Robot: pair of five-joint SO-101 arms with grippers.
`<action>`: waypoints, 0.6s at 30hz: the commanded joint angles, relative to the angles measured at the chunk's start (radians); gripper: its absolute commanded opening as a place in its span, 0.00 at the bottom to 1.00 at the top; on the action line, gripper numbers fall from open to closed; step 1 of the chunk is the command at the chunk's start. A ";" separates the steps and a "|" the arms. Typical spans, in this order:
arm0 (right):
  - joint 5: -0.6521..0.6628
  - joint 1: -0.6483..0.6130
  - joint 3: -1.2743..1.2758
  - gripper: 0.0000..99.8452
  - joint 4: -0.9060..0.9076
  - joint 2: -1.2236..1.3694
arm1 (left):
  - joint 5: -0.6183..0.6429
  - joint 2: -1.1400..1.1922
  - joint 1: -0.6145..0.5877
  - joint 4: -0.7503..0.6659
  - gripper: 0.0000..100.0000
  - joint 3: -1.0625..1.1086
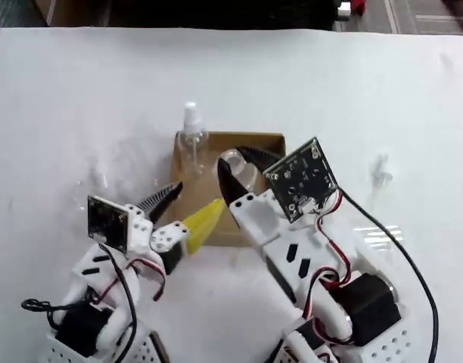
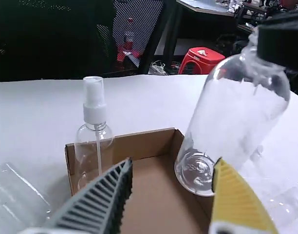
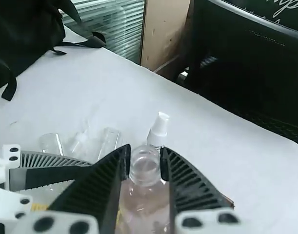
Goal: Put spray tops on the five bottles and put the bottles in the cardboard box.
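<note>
White table point(image 1: 65, 76); cardboard box point(image 1: 269, 140) sits open near the table's centre, its flaps not visible. One clear bottle with spray top fitted point(image 1: 191, 140) stands upright at the box's far-left corner; in the left wrist view this bottle point(image 2: 94, 131) appears inside the corner, against the box wall point(image 2: 139, 144). Right gripper point(image 1: 240, 172) is over the right half of the box, jaws closed narrowly on the neck of an uncapped clear bottle point(image 1: 235, 160). Right wrist view confirms: gripper point(image 3: 145, 168) pinches just below the open mouth, bottle body point(image 3: 144, 195) hanging beneath. In the left wrist view the held bottle point(image 2: 236, 122) is tilted, round base pointing down toward the box's right wall; cannot tell whether the base touches the cardboard. Left gripper point(image 1: 182, 208) is at the box's near-left edge, jaws wide apart with nothing between them, the yellow finger point(image 1: 203, 219) over the box's near edge, the black finger point(image 1: 160, 198) just outside the left wall. Its own view gives the same: gripper point(image 2: 168, 204) spread, aimed across the box interior. Other uncapped clear bottles point(image 3: 51, 142) lie on the table off the box's left side; count not readable. A loose spray top point(image 1: 379, 175) lies on the table, well apart from the box, toward the right edge
</note>
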 commanded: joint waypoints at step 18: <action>-0.021 0.154 -0.054 0.02 -0.260 0.311 | -0.126 -0.012 -0.398 -0.028 0.25 -0.012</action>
